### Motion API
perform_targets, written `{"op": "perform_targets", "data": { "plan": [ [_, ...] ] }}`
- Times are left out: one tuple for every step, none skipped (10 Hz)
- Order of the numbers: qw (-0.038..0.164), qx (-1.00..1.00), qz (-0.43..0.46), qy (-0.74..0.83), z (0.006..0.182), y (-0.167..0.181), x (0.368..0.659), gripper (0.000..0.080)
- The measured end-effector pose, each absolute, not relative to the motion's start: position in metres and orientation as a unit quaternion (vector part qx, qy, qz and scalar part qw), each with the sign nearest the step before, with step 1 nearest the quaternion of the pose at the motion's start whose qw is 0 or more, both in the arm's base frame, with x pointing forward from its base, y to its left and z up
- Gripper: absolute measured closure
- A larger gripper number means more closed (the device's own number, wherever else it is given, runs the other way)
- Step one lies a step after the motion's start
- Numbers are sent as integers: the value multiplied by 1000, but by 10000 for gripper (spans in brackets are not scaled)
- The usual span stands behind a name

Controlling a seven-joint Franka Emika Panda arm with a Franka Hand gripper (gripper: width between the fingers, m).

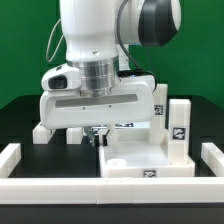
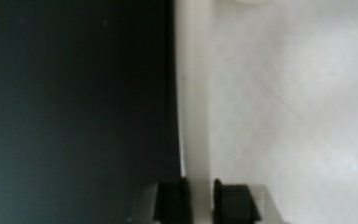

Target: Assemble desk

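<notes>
- Your gripper [image 1: 98,137] sits low at the edge of the tabletop [image 1: 140,165] on the exterior view's left.
- In the wrist view the fingers [image 2: 167,203] are drawn close, with only a pale strip between them. By the look of it, the jaws are clamped on the tabletop's raised rim.
- The tabletop lies flat, hollow side up, on the black table [image 1: 15,125], near the front one of the low white rails [image 1: 110,190].
- Step in hand, as I judge it: you are moving the tabletop with two legs already in. Two legs show as fitted.
- The next move calls for a square hold on that thin rim. Slide the tray rather than lift it, and watch for it twisting in the grip. Then let go and fetch a leg.
- Count: one gripper and one tabletop.
- Two legs stand upright at the exterior view's right, a near leg [image 1: 180,125] and a far leg [image 1: 160,105]. Both are fitted to the tray.
- Two small white pieces [image 1: 40,132] lie beyond the hand on the exterior view's left. They are probably the other legs, but they are partly hidden, so that is unconfirmed.
</notes>
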State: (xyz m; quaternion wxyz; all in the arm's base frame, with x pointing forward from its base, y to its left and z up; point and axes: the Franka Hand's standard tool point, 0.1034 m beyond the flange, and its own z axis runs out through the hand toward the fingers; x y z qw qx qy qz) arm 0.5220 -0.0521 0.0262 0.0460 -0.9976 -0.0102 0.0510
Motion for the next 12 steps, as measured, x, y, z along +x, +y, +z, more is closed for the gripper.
{"op": "perform_targets", "data": {
  "plan": [
    [45, -997, 50, -24, 26, -53, 522, 740],
    [43, -996, 48, -67, 26, -55, 522, 742],
    [41, -993, 48, -101, 26, -57, 522, 742],
    [41, -990, 47, -130, 26, -58, 522, 742],
    [40, -987, 46, -147, 26, -59, 523, 742],
    [28, -978, 41, -200, 26, -57, 531, 742],
    [27, -971, 37, -234, 26, -53, 540, 742],
    [27, -965, 32, -260, 27, -44, 554, 742],
    [26, -960, 23, -277, 28, -37, 570, 742],
    [25, -954, 13, -298, 32, -32, 582, 743],
    [26, -948, 6, -317, 36, -28, 589, 750],
    [25, -942, 5, -334, 37, -29, 590, 750]
  ]
}}
